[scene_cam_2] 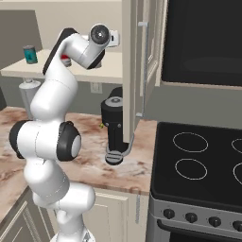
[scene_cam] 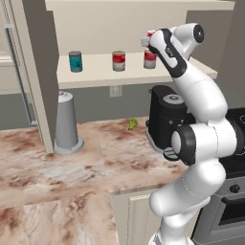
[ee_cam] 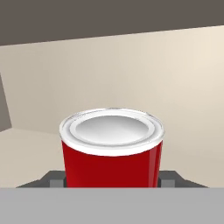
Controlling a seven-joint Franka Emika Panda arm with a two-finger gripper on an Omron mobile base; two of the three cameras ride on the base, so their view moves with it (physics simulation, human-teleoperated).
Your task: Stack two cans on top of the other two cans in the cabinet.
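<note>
Landmark: the cabinet (scene_cam: 143, 72), open-fronted, with a cream shelf board; every place below is given from it.
Arm: rises in front of the cabinet and reaches up to the right part of its shelf.
Gripper (ee_cam: 113, 180): at the cabinet's right part, above the shelf board; jaws closed on the all-red can, one dark finger (ee_cam: 56, 179) at each side of its body.
All-red can (ee_cam: 112, 151): upright between the fingers, pale rim and silver lid facing the hand camera; in the left base view its red top (scene_cam: 150, 34) shows just above the red-and-silver can on the shelf's right.
Right red-and-silver can (scene_cam: 149, 59): stands on the cabinet shelf directly under the gripper, partly hidden by the arm; whether the held can touches it cannot be told.
Middle red-and-silver can (scene_cam: 118, 61): upright on the shelf, left of the gripper, well apart from its neighbours.
Teal can (scene_cam: 75, 61): upright near the shelf's left end, dark top.
Coffee machine (scene_cam: 165, 115): black, on the marble counter (scene_cam: 72, 167) below the cabinet's right end.
Grey cone-shaped container (scene_cam: 66, 124): on the counter below the cabinet's left end.
Small green item (scene_cam: 132, 124): on the counter against the wall under the shelf; too small to name.
</note>
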